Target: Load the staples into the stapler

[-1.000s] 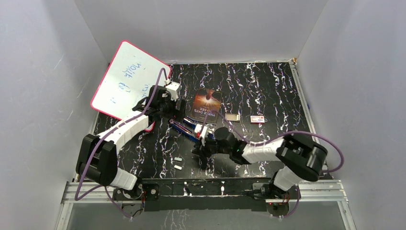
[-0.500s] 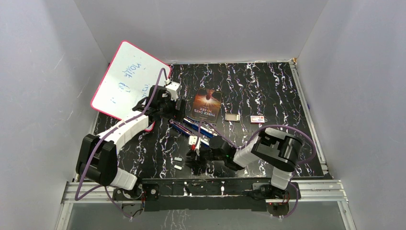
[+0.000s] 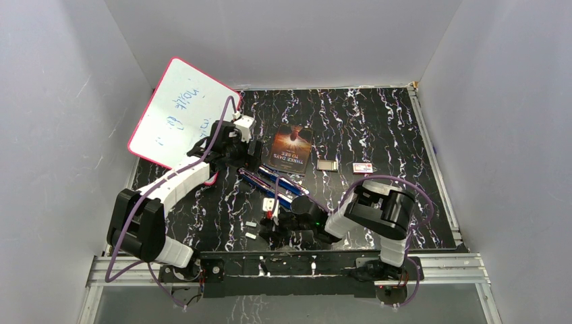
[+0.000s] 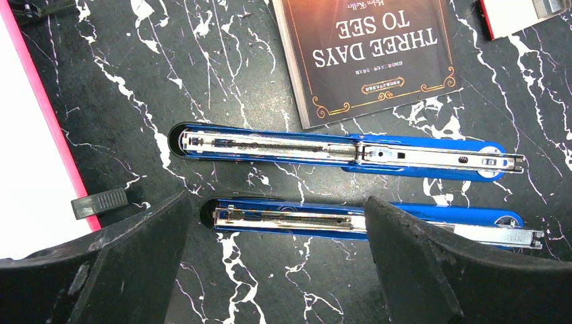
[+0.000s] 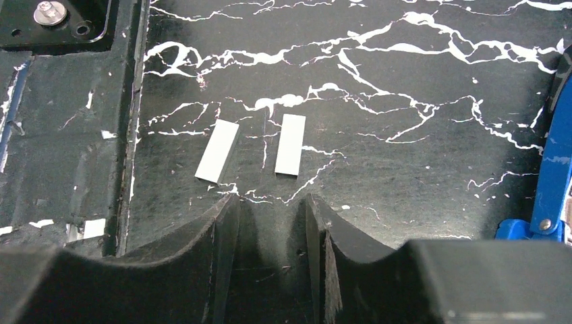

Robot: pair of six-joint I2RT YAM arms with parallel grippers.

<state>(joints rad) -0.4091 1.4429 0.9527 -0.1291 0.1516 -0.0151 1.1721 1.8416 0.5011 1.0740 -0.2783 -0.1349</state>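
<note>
Fig.: your R end effector [image 3: 268,228] has swung left toward the near bench [image 3: 378,128] edge. Its fingers are wider apart, now just short of the staples [image 5: 291,144].

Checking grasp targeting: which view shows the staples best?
Right wrist: both staples lie large and unobstructed just beyond the right end effector. Top external shows only two tiny specks; left wrist shows none, just the staplers.

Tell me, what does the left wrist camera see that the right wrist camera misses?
Left wrist only: the far stapler and near stapler lying opened, plus a book and whiteboard edge. Right wrist only: two staples strips, left strip and right strip, side by side, apart. Both: the marbled table; the right view also catches a blue sliver, probably a stapler.
</note>
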